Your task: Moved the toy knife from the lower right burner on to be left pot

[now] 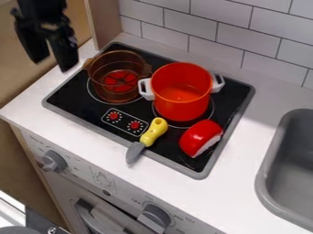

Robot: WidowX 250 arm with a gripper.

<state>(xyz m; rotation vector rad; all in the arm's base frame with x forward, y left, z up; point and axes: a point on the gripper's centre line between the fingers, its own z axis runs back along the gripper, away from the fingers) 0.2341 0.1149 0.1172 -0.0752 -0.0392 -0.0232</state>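
Observation:
At the upper left, my black gripper (52, 59) hangs above the left side of the counter, its two fingers apart with nothing between them. The toy knife (154, 132) lies at the front of the stove; its yellow handle is on the black cooktop, beside the control dials, and its grey blade extends over the stove's front rim. On the left of the stove stands a transparent brown pot (116, 75). A red-orange pot (182, 98) with white handles stands to its right, just behind the knife handle.
A red toy food piece (200, 137) with a white underside lies on the cooktop's right front part. The grey sink (266, 164) is at the right. A tiled wall (232, 32) rises behind, and a wooden panel (104, 18) stands at the back left.

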